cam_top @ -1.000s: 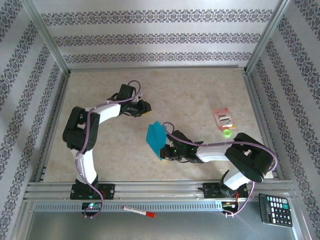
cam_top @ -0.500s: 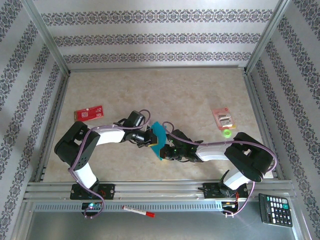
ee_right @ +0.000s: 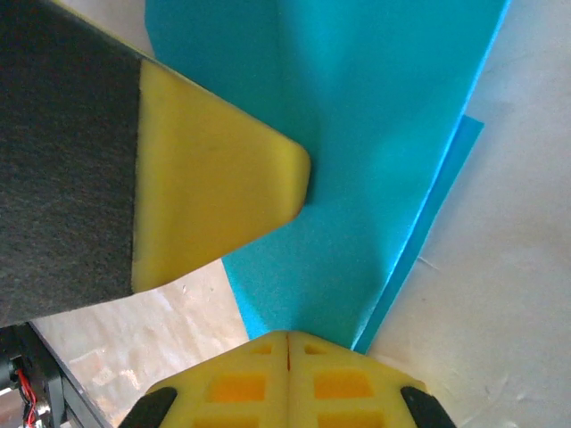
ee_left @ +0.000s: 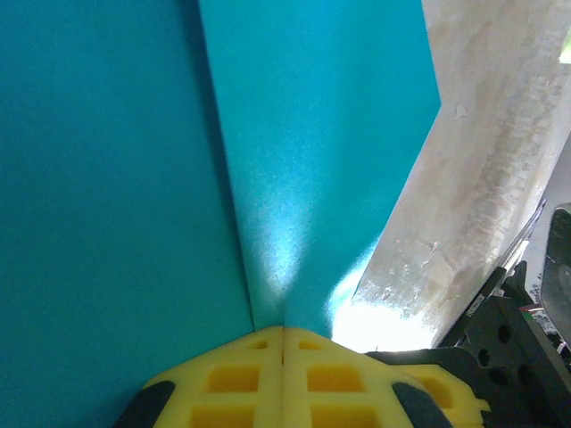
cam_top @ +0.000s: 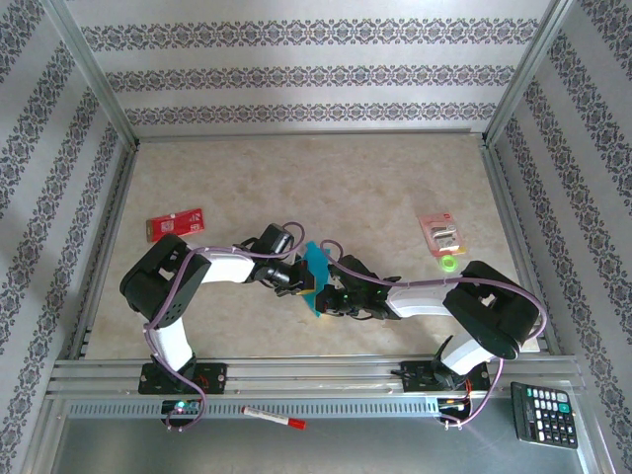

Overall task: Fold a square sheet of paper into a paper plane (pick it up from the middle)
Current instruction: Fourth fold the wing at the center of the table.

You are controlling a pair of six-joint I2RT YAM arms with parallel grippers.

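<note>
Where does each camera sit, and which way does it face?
Top external: above and behind the bases, looking down on the table; both arms, left end effector and right end effector on the paper.
Left wrist: on that wrist, facing the paper along its shut fingers.
Right wrist: likewise; a left finger intrudes.
Shared: both wrist views show the paper.

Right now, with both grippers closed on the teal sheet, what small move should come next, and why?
Probably slide the left gripper along the crease to sharpen it: its jaws are shut right on that fold in the square sheet of paper, while the right gripper, also shut on it, anchors the sheet.
</note>
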